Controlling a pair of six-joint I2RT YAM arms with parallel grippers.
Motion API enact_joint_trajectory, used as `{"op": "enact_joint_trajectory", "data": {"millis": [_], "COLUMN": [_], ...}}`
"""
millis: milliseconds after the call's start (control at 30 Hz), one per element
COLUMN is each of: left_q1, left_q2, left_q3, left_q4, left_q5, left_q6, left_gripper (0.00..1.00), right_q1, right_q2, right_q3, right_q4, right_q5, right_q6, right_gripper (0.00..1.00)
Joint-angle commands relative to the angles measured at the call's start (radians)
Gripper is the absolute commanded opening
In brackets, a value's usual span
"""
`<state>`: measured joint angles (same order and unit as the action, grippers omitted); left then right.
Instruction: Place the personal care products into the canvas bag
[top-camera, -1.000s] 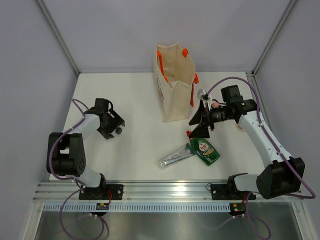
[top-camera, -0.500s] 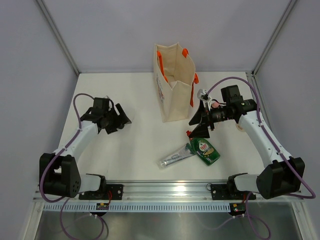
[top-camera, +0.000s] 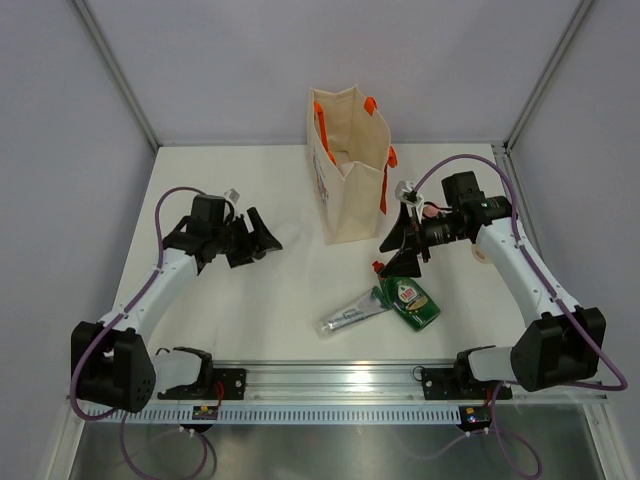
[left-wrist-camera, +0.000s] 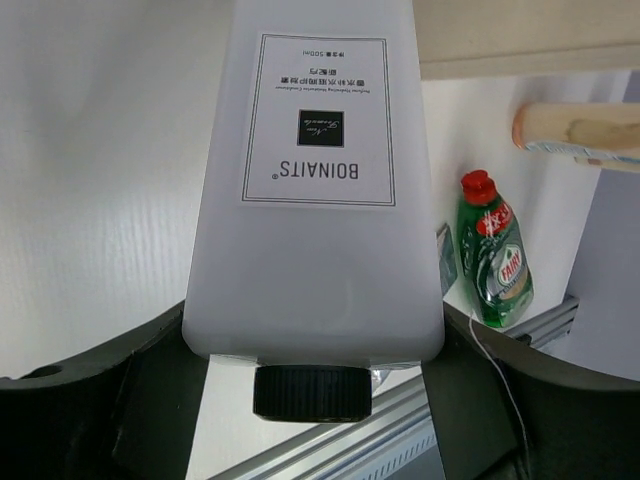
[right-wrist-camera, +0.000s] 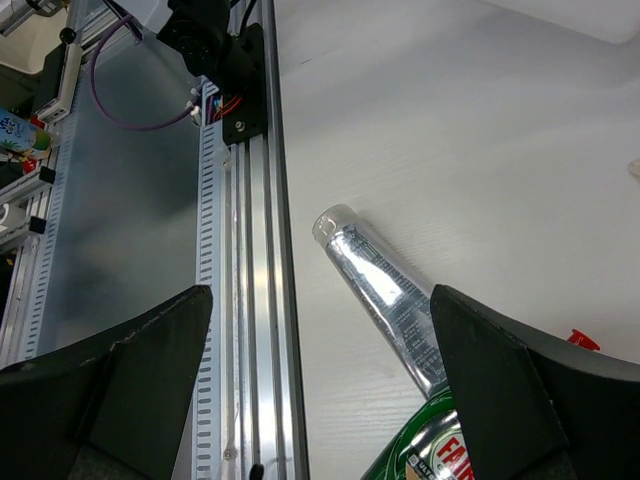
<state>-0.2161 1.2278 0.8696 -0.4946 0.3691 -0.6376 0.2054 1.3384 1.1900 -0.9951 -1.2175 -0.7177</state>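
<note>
While it sits in the grip, white bottle (left-wrist-camera: 315, 180): dark cap toward the wrist camera, base pointing away; well to the left of the canvas bag (top-camera: 355, 205), off the table (top-camera: 280, 300).
Left gripper (left-wrist-camera: 312, 350): fingers pressed on both flanks of the white bottle near its shoulder. They stand fairly wide because the body is broad. This hold probably lets the base go into the bag first.
Canvas bag: upright at the back of the table, mouth open upward. The interior is in shadow, so contents cannot be told.
Green bottle (top-camera: 410, 300): lying flat, on the near side of the bag off its right corner, red cap toward the bag.
Silvery tube (top-camera: 352, 312): lying flat, nearward of the bag, just beside the green bottle and perhaps touching it.
Right gripper (top-camera: 400, 245): fingers spread fully, nothing between them. It hangs just off the bag's near right corner above the green bottle's cap end, likely poised for that pair.
Step, judged: bring the white bottle over the bag mouth; at least two products not yet in.
</note>
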Motion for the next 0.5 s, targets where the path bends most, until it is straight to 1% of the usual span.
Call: {"op": "enact_joint_trajectory", "data": {"millis": [0, 300, 433, 467], "left_q1": [-0.028, -0.063, -0.089, -0.097], "left_q2": [-0.079, -0.059, -0.051, -0.051], "left_q3": [0.114, 0.170, 0.224, 0.262], "left_q4": [0.191, 0.258, 0.248, 0.239], "left_q5": [0.134, 0.220, 0.232, 0.229], "left_q6": [-0.005, -0.070, -0.074, -0.068], "left_gripper": [0.00, 0.00, 0.00, 0.00], "right_q1": [-0.012, -0.021, -0.035, -0.037], "right_q2": [0.007, 0.028, 0.016, 0.013], "right_q3": [0.031, 0.030, 0.023, 0.023], "right_q4": [-0.042, -0.074, -0.070, -0.066], "right_q5": [-0.037, -0.025, -0.017, -0.017], "right_q6": [-0.077, -0.131, -0.131, -0.128], "right_gripper": [0.99, 0.99, 0.99, 0.99]}}
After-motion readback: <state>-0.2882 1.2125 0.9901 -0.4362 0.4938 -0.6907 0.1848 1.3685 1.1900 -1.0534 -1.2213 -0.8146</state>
